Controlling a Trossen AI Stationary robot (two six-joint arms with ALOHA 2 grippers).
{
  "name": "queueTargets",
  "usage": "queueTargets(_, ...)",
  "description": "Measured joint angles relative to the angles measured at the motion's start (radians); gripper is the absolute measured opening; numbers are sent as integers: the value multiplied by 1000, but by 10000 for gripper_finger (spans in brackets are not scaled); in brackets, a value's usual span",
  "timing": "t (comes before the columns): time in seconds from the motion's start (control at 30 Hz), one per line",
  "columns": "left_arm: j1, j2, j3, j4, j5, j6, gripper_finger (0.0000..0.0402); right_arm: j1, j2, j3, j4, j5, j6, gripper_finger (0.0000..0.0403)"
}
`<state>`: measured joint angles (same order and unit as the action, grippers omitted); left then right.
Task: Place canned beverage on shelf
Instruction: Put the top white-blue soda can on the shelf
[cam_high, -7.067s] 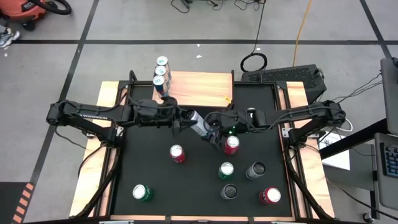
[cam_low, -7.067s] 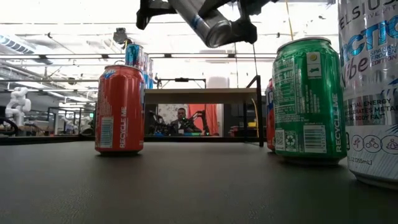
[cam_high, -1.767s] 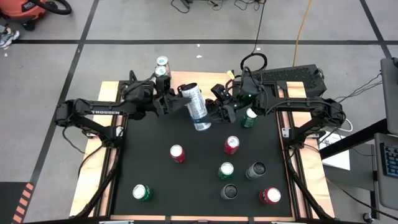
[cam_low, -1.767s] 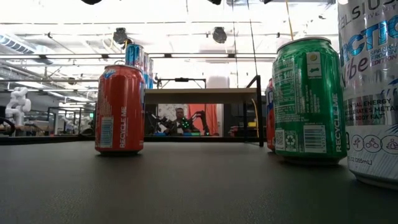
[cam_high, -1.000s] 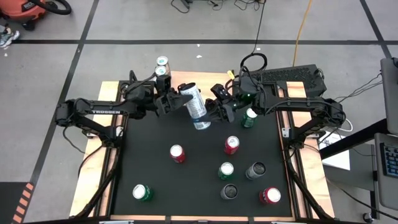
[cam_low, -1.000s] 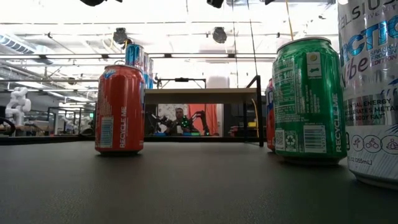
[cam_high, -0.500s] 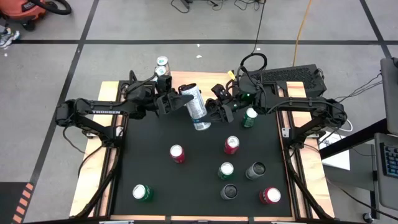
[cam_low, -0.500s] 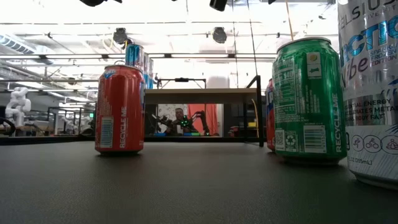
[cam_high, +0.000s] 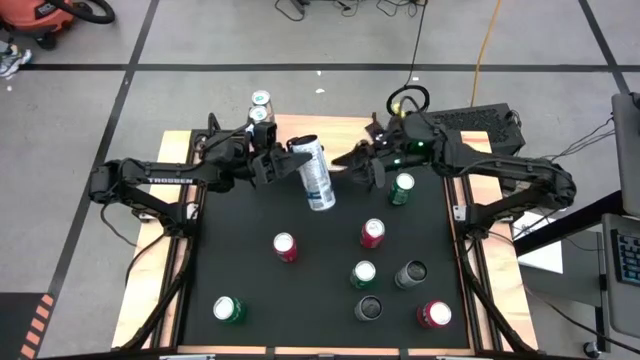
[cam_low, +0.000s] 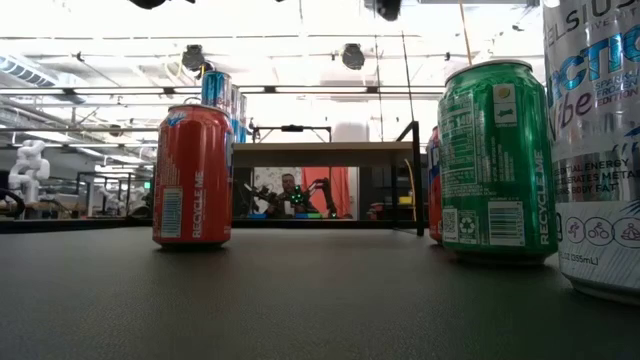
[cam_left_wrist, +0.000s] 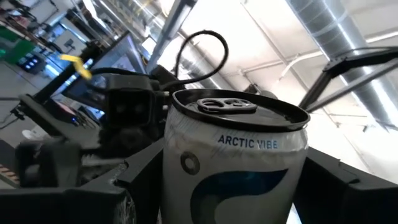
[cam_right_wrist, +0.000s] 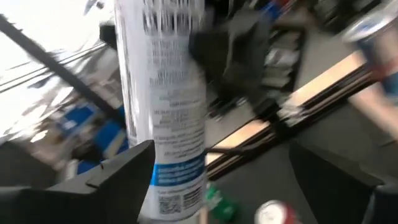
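Can (cam_high: 314, 172): tall, rigid, slick and likely heavy, tilted over the shelf (cam_high: 335, 135) edge. My left gripper (cam_high: 283, 163) clamps it near one end; my right gripper (cam_high: 352, 170), jaws apart, sits beside it. Mid-body suits best.

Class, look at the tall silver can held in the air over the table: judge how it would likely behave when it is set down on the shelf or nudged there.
The tall silver can is slim and high, so probably tippy if nudged near its top. Its tab looks unopened in the left wrist view, so likely full and fairly heavy. The left gripper holds it tilted; its smooth round wall may slip, and would roll if laid down on the shelf.
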<state>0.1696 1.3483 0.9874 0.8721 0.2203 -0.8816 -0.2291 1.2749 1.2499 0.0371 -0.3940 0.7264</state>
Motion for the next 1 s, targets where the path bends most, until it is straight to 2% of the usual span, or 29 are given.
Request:
queueTargets(0.3,0,-1,1,-98,-164,6,272,94,-83,0,-175,317,-142,350)
queueTargets(0.57,0,-1,1,-221,-305,32,272,208,-86,0,-290,620,-129,350)
queueTargets(0.7,0,-1,1,-277,-384,32,272,235,-85,0,-311,685,-121,350)
queueTargets(0.87,-2,-1,2,-313,-481,27,272,238,-56,0,-296,686,-137,352)
queueTargets(1.0,-2,-1,2,-320,-533,26,272,238,-30,0,-291,718,-160,369)
